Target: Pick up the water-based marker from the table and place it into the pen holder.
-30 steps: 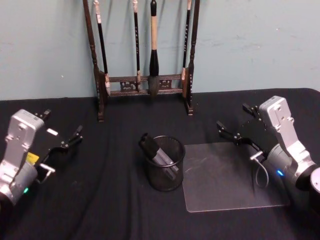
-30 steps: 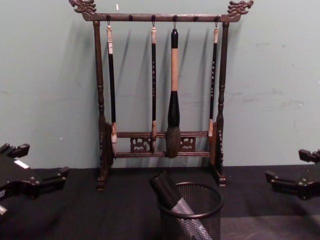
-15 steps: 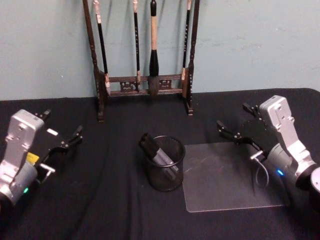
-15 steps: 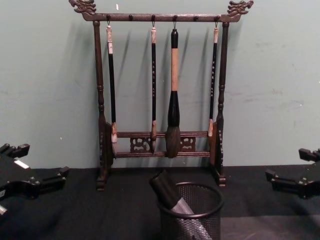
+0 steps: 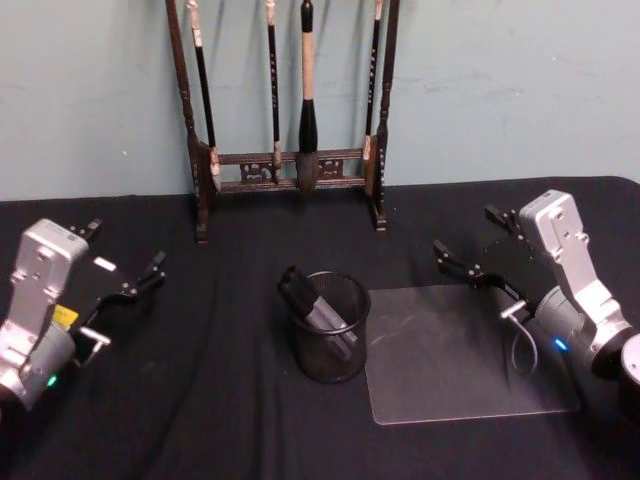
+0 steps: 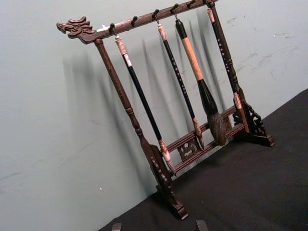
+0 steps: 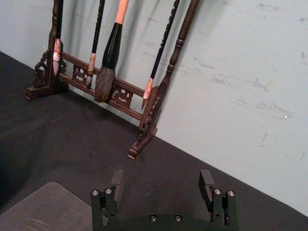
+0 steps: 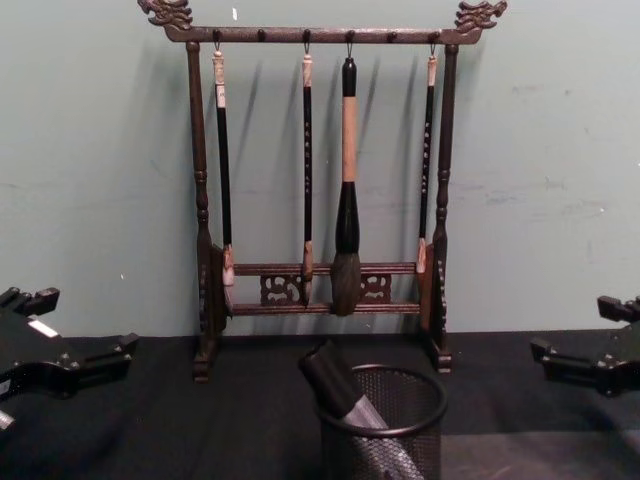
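The bench (image 5: 220, 400) lies bare on the left; a clear mat (image 5: 460, 350) lies just right of the holder (image 5: 330, 328). The left tool (image 5: 125, 262) hangs near the left edge and the right tool (image 5: 478, 245) over the mat's far side, both released and well apart from the holder. The marker (image 5: 318, 310), black-capped with a grey barrel, leans inside the holder. The rack (image 5: 290, 110) stands far behind.

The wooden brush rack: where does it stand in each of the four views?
Head view: the brush rack is top centre, behind the pen holder.
Chest view: centre, full height.
Left wrist view: tilted, across most of the picture.
Right wrist view: upper left, its base and lower posts.
Shared landmark: the thick brush hanging on it.
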`<state>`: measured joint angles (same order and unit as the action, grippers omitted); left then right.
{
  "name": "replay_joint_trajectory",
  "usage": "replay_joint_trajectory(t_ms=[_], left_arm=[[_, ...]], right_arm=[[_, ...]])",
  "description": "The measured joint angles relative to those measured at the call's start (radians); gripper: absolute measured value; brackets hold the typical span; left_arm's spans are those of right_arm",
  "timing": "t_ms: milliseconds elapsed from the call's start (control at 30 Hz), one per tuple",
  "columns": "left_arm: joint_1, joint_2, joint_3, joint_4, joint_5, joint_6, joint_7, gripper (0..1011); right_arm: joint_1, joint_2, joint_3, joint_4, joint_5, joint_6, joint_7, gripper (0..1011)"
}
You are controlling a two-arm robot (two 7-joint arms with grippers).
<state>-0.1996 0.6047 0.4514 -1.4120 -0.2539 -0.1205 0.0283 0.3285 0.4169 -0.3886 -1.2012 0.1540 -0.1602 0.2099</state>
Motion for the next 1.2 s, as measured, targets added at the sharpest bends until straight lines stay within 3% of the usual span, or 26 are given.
replay_joint_trajectory(t_ms=[1200], left_arm=[[0.000,0.000,0.000,0.000,0.000,0.000,0.000,1001]], right_arm=[[0.000,0.000,0.000,0.000,0.000,0.000,0.000,1002]])
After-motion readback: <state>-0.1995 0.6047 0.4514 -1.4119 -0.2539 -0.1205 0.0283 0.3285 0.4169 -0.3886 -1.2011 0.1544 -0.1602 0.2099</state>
